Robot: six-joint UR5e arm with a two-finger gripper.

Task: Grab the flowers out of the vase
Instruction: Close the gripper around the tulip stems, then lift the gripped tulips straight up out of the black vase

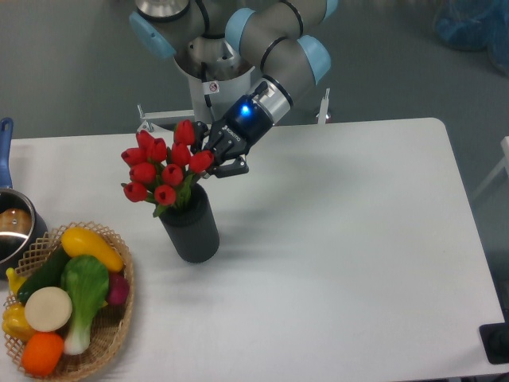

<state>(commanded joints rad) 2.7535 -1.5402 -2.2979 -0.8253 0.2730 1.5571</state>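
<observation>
The flowers [163, 169], a bunch of red tulip buds with green leaves, stand in the dark grey ribbed vase [192, 229] at the left middle of the white table. The bunch leans to the left and spreads wider than the vase mouth. My gripper [213, 151] comes in from the upper right and sits at the right side of the bunch, at bud height. Its jaws are closed on the bunch. The stems are hidden inside the vase.
A wicker basket [119, 318] with colourful toy vegetables stands at the front left corner. A metal pot [14, 231] with a blue handle is at the left edge. The arm's base [208, 79] stands behind the table's far edge.
</observation>
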